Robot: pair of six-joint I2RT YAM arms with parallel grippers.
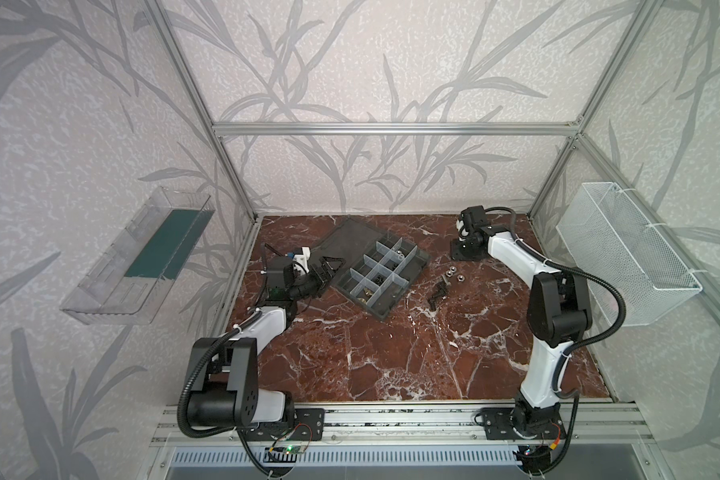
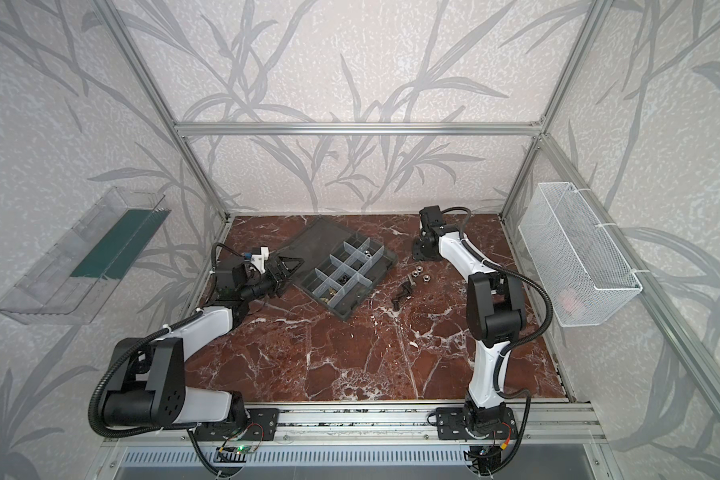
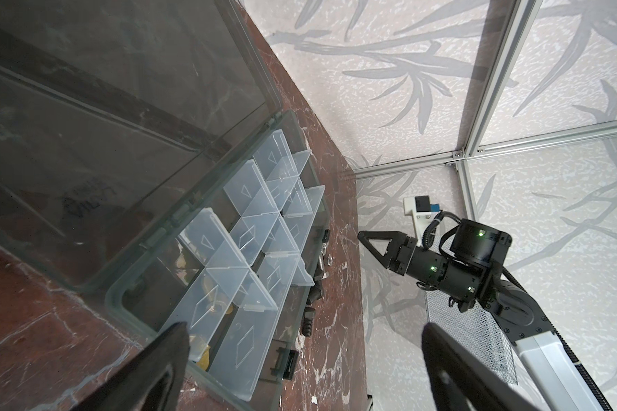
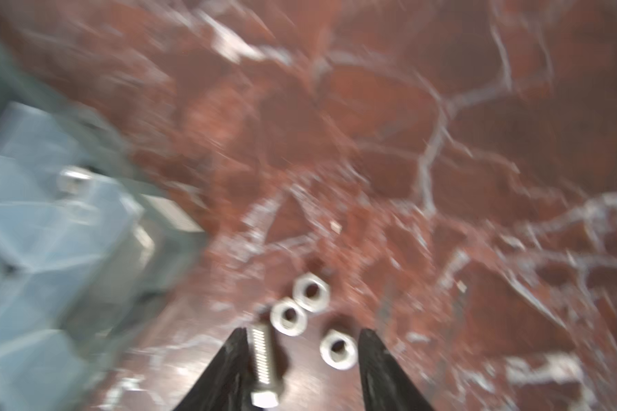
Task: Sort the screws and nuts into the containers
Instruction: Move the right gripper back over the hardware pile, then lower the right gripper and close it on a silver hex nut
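The grey organizer box (image 1: 420, 261) lies open mid-table, its containers (image 1: 381, 270) walled by whitish dividers. Some cells hold brass nuts (image 1: 364, 296), dark screws (image 1: 378, 279) and silver nuts (image 1: 398, 253). Loose silver nuts (image 1: 454, 274) and dark screws (image 1: 437, 293) lie on the marble right of the box. My right gripper (image 4: 301, 341) is open low over them, blurred. A silver screw (image 4: 264, 359) and one nut (image 4: 337, 348) lie between its fingers. My left gripper (image 3: 305, 327) is open and empty by the box's left edge, also seen in a top view (image 1: 329, 270).
The box's flat lid (image 1: 341, 241) lies open toward the back left. A clear bin (image 1: 142, 257) hangs on the left wall and a white mesh basket (image 1: 624, 249) on the right wall. Aluminium frame posts edge the marble table (image 1: 391, 365).
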